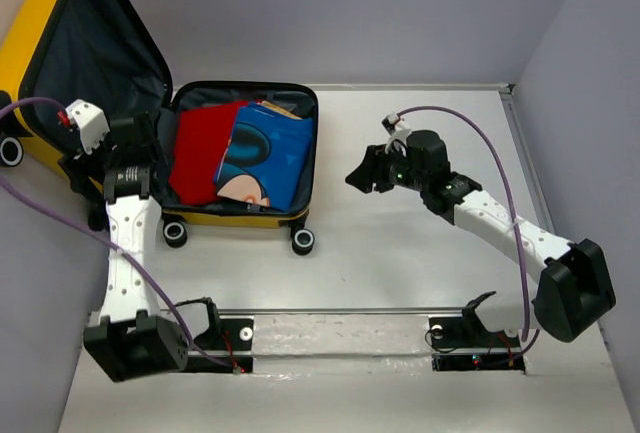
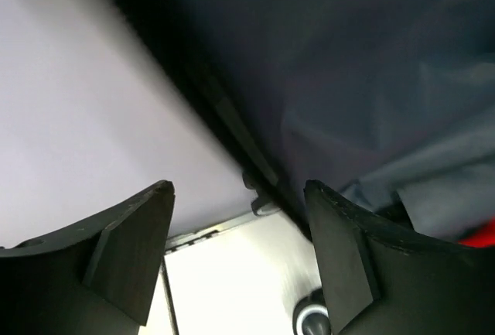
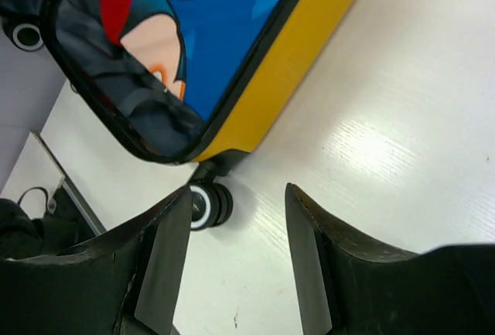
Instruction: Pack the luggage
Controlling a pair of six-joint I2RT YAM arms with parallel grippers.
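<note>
Looking down from the overhead camera: the small yellow hard-shell suitcase with dark grey lining (image 1: 90, 48) sits open at the far left of the white tabletop (image 1: 400, 253). Its lid leans up and back toward the left wall, and its base lies flat, with black-and-white caster wheels (image 1: 303, 241) sticking out from its near side. Inside the base, a folded red cloth (image 1: 203, 148) lies on the left, with a blue cartoon-print cloth (image 1: 265, 153) beside it on the right. The left gripper (image 1: 138, 133) is at the hinge side, by the lid's lower edge; finger spacing cannot be read from this angle. The right gripper (image 1: 362, 175) hovers over bare table just right of the base, apart from it, fingers parted. Left wrist camera: left gripper (image 2: 240, 250) fingers spread wide with nothing between them. Grey lining (image 2: 348, 64) fills the upper right, pale wall (image 2: 77, 118) the left, and a sliver of red (image 2: 479, 234) shows at the right edge. Right wrist camera: right gripper (image 3: 238, 250) fingers also spread and empty. One caster (image 3: 207, 205) shows in the gap beyond them, with the suitcase's yellow side wall (image 3: 294, 64) and blue cloth (image 3: 224, 33) above it.
</note>
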